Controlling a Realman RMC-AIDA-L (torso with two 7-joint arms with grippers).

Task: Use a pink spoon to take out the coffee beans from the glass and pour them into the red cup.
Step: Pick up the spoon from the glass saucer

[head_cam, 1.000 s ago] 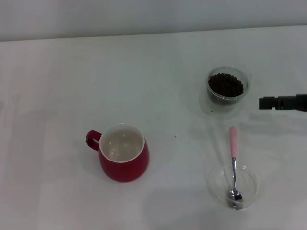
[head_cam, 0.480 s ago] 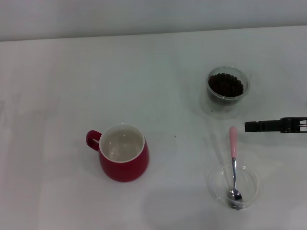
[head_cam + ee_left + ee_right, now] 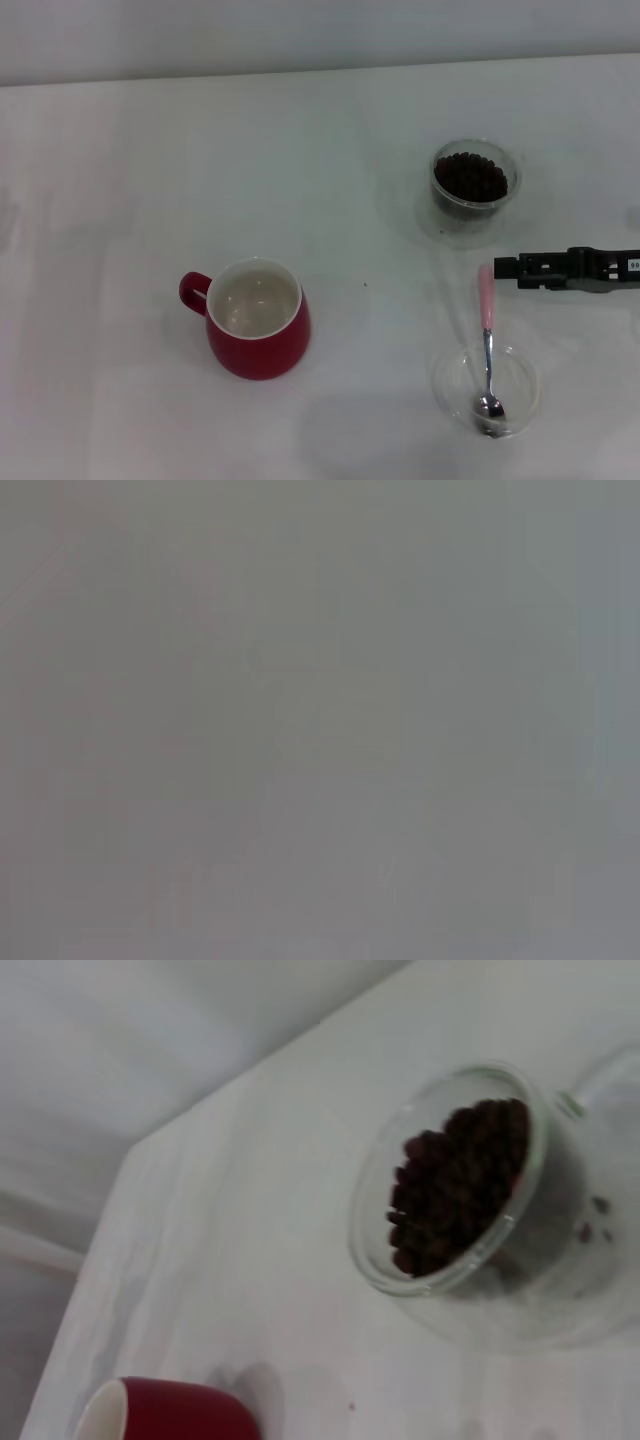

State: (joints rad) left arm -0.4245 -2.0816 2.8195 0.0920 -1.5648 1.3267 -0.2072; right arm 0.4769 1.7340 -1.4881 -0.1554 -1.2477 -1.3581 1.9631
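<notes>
The pink spoon [image 3: 486,298] lies on the white table with its silver bowl resting in a shallow clear dish [image 3: 520,385]. Its pink handle points toward the glass [image 3: 472,182], which holds the dark coffee beans [image 3: 469,176]. My right gripper [image 3: 508,268] reaches in from the right edge, its black tip just beside the far end of the spoon's handle. The red cup [image 3: 258,322] stands at centre left, white inside, with its handle to the left. In the right wrist view the glass [image 3: 455,1195] of beans [image 3: 455,1185] is close, and the red cup [image 3: 165,1412] shows at the edge. My left gripper is out of view.
The table's far edge [image 3: 320,72] meets a pale wall. Open white tabletop lies between the red cup and the glass. The left wrist view shows only plain grey.
My right gripper has come down from beside the glass toward the table's front and reached further left, ending at the spoon's handle end. The spoon, glass and cup have not moved.
</notes>
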